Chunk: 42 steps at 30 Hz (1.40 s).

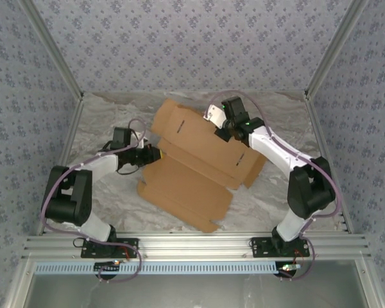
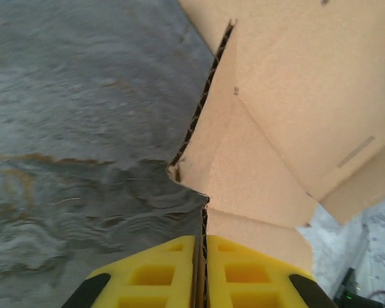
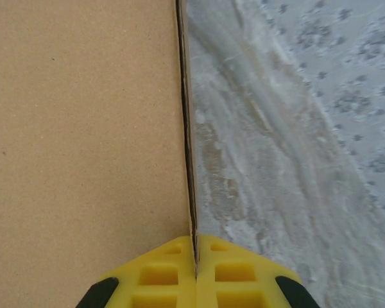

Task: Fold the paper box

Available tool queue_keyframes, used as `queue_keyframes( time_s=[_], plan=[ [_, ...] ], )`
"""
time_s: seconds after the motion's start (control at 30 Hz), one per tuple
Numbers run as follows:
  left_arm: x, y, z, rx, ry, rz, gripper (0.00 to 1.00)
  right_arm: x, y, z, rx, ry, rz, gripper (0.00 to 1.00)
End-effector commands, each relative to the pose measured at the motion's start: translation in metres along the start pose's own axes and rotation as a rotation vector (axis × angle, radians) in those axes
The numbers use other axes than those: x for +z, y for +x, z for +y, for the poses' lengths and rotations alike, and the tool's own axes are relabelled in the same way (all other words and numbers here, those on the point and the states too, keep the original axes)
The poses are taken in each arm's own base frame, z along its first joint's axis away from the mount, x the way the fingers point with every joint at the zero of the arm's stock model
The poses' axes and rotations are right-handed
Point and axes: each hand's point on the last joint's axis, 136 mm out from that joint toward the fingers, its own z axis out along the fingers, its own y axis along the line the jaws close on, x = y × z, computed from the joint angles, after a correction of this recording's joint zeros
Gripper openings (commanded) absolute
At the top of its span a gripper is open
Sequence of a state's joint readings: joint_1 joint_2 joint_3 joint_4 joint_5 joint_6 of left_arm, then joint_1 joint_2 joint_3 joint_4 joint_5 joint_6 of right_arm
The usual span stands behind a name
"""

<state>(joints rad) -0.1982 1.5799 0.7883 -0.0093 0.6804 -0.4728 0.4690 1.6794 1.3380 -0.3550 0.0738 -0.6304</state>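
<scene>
Left hand [image 2: 201, 247] and right hand [image 3: 196, 247] each clamp a paper box [image 1: 192, 173] edge, apparently lifted.

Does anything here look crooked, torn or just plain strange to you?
Nothing looks damaged. The paper box lies skewed across the table, partly folded. The left pincer and right pincer each clamp an edge of it. The table's covering is wrinkled.

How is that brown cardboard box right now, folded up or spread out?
Mostly spread out: the paper box lies as a wide sheet, some panels bent along creases, no closed box shape formed.
</scene>
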Motion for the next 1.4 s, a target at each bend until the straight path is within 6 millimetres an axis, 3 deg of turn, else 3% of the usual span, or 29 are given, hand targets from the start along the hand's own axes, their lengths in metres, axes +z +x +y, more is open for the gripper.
queue_keyframes(
  time_s=[0.0, 0.17, 0.27, 0.3, 0.4, 0.53, 0.7, 0.87, 1.1, 1.2, 1.37],
  plan=[
    [0.006, -0.023, 0.025, 0.008, -0.104, -0.101, 0.21, 0.003, -0.003, 0.001, 0.043, -0.031, 0.009, 0.00],
    [0.001, -0.033, 0.060, 0.021, -0.293, -0.153, 0.35, -0.003, -0.011, 0.000, 0.035, -0.033, 0.004, 0.00],
    [-0.018, -0.041, 0.076, 0.040, -0.441, -0.226, 0.48, -0.009, -0.016, 0.002, 0.026, -0.037, -0.002, 0.00],
    [-0.028, -0.044, 0.079, 0.059, -0.505, -0.258, 0.56, -0.010, -0.016, 0.003, 0.026, -0.039, 0.000, 0.00],
    [-0.054, -0.050, 0.073, 0.138, -0.655, -0.350, 0.63, -0.013, -0.018, 0.004, 0.030, -0.042, -0.005, 0.00],
    [-0.068, -0.051, 0.045, 0.247, -0.740, -0.435, 0.73, -0.015, -0.022, 0.004, 0.040, -0.046, -0.011, 0.00],
    [-0.036, -0.038, -0.009, 0.306, -0.524, -0.403, 0.72, -0.014, -0.024, 0.003, 0.055, -0.051, -0.014, 0.00],
    [-0.033, -0.036, -0.025, 0.365, -0.504, -0.415, 0.71, -0.009, -0.018, 0.002, 0.077, -0.052, 0.011, 0.00],
    [0.021, -0.005, -0.084, 0.373, -0.100, -0.276, 0.64, -0.012, -0.022, -0.003, 0.165, -0.079, 0.007, 0.00],
    [0.046, 0.008, -0.096, 0.395, -0.044, -0.211, 0.55, -0.017, -0.023, -0.002, 0.193, -0.091, 0.032, 0.00],
    [0.073, 0.014, -0.093, 0.417, -0.048, -0.163, 0.46, -0.027, -0.022, 0.006, 0.203, -0.110, 0.101, 0.00]
  ],
)
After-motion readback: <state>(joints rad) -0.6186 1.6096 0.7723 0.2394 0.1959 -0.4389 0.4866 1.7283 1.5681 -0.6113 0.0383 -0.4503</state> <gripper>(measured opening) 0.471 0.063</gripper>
